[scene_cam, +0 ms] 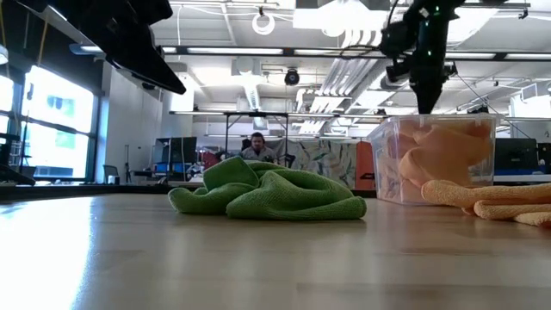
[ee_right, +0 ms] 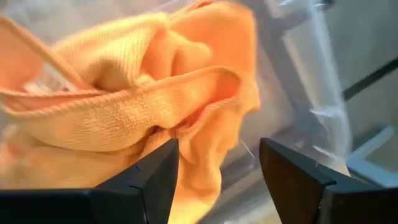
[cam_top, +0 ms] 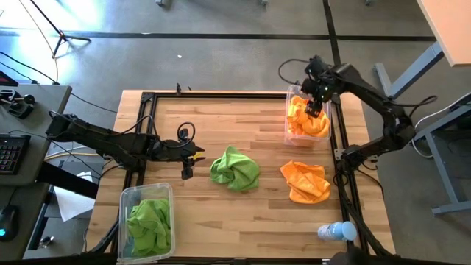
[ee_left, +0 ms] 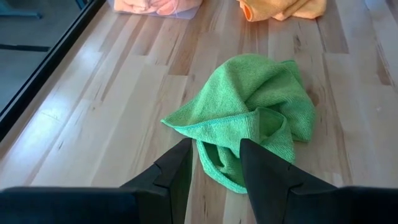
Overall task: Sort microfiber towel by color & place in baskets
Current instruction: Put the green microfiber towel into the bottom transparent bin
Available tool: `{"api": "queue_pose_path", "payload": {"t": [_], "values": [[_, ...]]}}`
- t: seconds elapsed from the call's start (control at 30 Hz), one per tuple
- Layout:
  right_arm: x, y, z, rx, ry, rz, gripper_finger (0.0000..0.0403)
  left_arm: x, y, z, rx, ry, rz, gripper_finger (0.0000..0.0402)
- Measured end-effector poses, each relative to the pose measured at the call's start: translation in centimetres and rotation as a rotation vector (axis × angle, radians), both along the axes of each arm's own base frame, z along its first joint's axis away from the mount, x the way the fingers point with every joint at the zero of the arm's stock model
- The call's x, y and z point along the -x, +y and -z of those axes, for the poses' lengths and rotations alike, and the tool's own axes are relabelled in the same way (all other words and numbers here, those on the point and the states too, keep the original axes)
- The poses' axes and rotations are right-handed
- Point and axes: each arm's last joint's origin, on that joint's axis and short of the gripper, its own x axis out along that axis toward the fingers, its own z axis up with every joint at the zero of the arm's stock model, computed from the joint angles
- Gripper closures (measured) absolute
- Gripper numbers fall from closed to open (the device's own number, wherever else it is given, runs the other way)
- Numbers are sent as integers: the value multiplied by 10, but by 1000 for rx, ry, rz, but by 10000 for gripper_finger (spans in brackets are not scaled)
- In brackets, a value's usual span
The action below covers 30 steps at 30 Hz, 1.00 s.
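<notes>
A crumpled lime green towel (cam_top: pixel 235 168) (scene_cam: pixel 267 194) (ee_left: pixel 249 112) lies mid-table. My left gripper (cam_top: pixel 197 155) (ee_left: pixel 214 163) is part open and slants down just left of it, with the towel's near edge seen between the fingers, apart from them. A loose orange towel (cam_top: pixel 305 181) (scene_cam: pixel 491 202) lies right of the green one. The far-right clear basket (cam_top: pixel 291 124) (scene_cam: pixel 430 129) holds orange towels (ee_right: pixel 143 93). My right gripper (cam_top: pixel 315 109) (ee_right: pixel 217 168) hangs open above them. The near-left basket (cam_top: pixel 125 199) holds green towels (cam_top: pixel 149 223).
A small clear bottle with a blue cap (cam_top: pixel 337 232) lies near the table's near right corner. A black metal frame (cam_top: pixel 340 177) runs along the table's sides. Bare wood shows between the green towel and the near-left basket.
</notes>
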Motion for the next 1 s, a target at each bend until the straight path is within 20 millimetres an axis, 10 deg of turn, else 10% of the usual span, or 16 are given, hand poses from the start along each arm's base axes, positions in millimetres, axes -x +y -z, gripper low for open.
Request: {"api": "queue_pose_path", "payload": {"t": [0.33,0.63,1.0], "values": [[-5,24,-50,43,-130,195,237,0,0,0,-8,2,-6,279],[-10,95,-76,66,-299,295,388,0,0,0,28,-5,-36,279],[-33,188,-81,63,-491,341,399,0,0,0,74,-25,-70,279]]}}
